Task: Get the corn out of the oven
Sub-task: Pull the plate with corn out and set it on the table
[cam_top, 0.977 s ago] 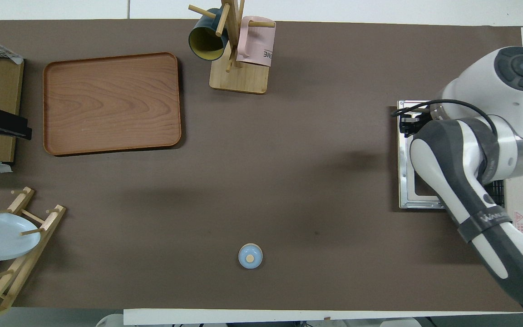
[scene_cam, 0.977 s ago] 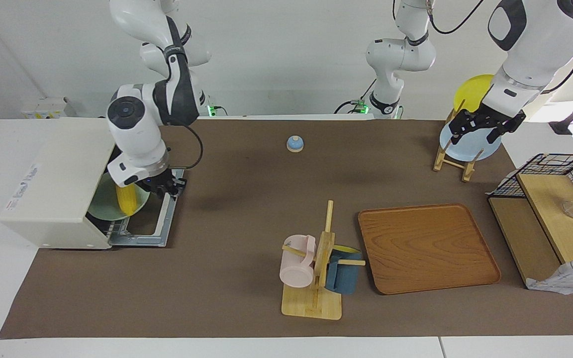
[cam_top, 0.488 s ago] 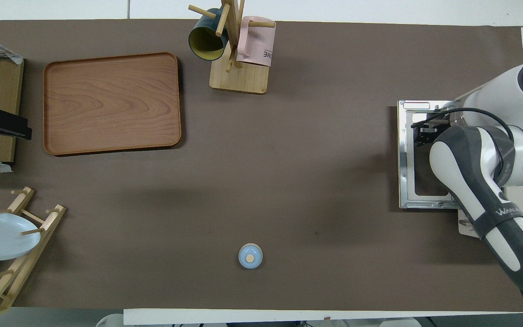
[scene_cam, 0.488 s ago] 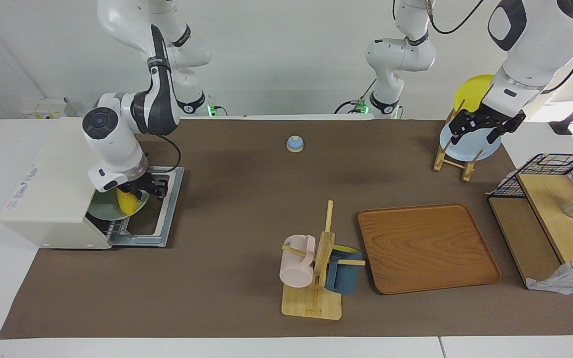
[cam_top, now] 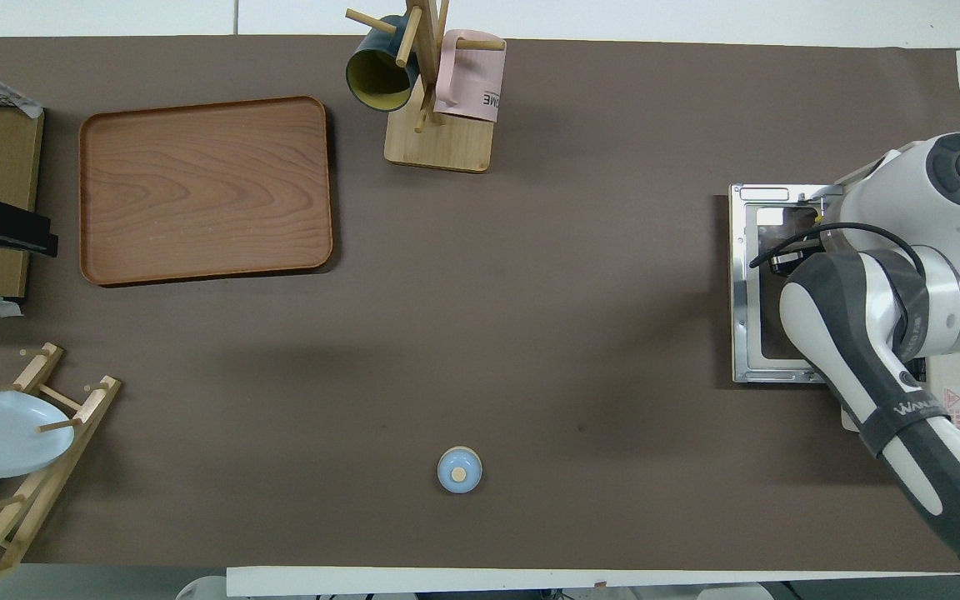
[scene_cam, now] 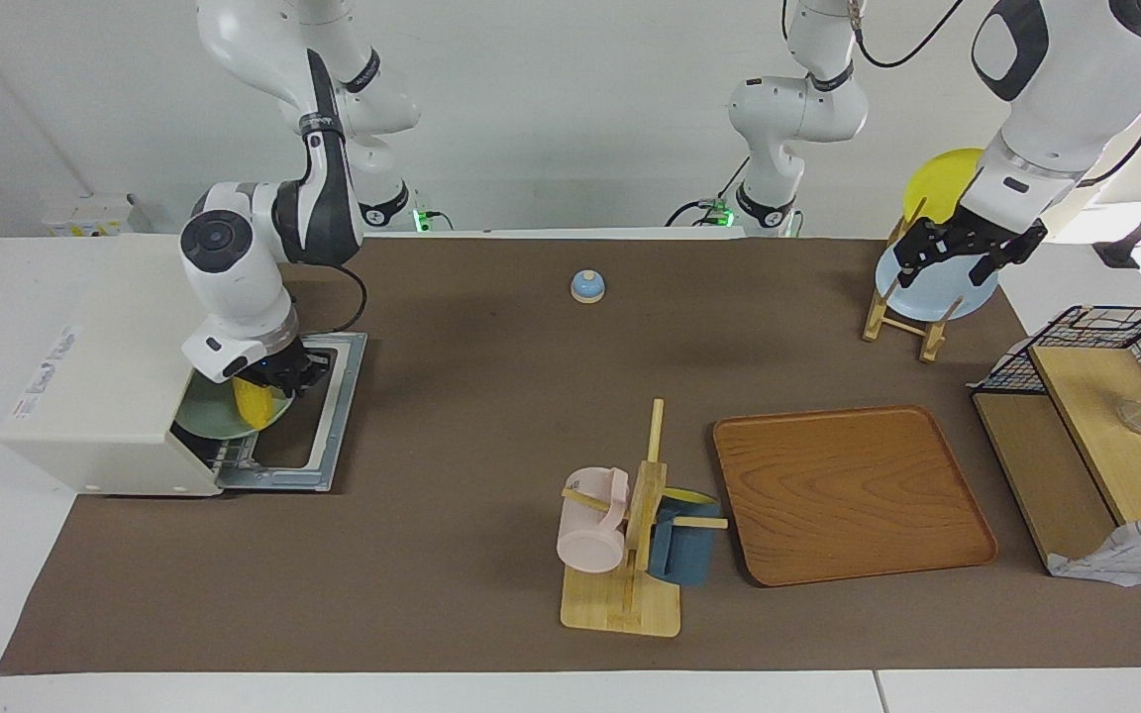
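My right gripper has dropped from above the open oven to its mouth, right at the corn, which lies on a green plate on the rack. I cannot tell whether its fingers have clamped. The grasp seems imminent; my left gripper waits near the plate rack.

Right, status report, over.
Right gripper at the corn, on a green plate in the open oven. Left gripper waits near the dish rack. Nothing blocking.
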Robot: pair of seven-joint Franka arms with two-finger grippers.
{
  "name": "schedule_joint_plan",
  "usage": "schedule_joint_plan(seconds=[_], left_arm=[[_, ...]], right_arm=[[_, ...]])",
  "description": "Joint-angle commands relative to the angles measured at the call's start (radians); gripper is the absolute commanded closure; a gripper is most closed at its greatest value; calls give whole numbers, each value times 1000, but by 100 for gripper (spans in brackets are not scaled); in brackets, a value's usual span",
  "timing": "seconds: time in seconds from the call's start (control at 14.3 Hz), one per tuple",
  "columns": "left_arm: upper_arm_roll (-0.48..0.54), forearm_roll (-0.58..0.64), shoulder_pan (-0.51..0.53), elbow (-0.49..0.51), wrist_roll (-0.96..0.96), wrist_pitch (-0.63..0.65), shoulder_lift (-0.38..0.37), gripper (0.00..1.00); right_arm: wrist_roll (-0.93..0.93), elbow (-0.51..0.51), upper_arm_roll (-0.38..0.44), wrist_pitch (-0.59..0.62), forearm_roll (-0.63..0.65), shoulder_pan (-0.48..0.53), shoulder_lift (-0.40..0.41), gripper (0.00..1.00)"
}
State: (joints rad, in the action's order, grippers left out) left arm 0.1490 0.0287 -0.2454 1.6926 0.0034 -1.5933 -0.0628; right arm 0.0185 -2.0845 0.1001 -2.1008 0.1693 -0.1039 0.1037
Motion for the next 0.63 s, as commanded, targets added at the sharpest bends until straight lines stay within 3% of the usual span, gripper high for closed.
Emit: schedule_joint_plan(seconds=[0.0, 0.28, 0.56], left_arm=[[-5, -1, 9, -2, 18, 13, -9, 0], [-5, -1, 9, -2, 18, 13, -8, 0], [-5, -1, 9, -2, 18, 13, -8, 0]], right_arm=[[-1, 47, -10, 57, 36, -84, -3, 100], [-344, 431, -13, 330, -12, -371, 140, 100], [-717, 823, -34, 406, -135, -586, 428, 100]])
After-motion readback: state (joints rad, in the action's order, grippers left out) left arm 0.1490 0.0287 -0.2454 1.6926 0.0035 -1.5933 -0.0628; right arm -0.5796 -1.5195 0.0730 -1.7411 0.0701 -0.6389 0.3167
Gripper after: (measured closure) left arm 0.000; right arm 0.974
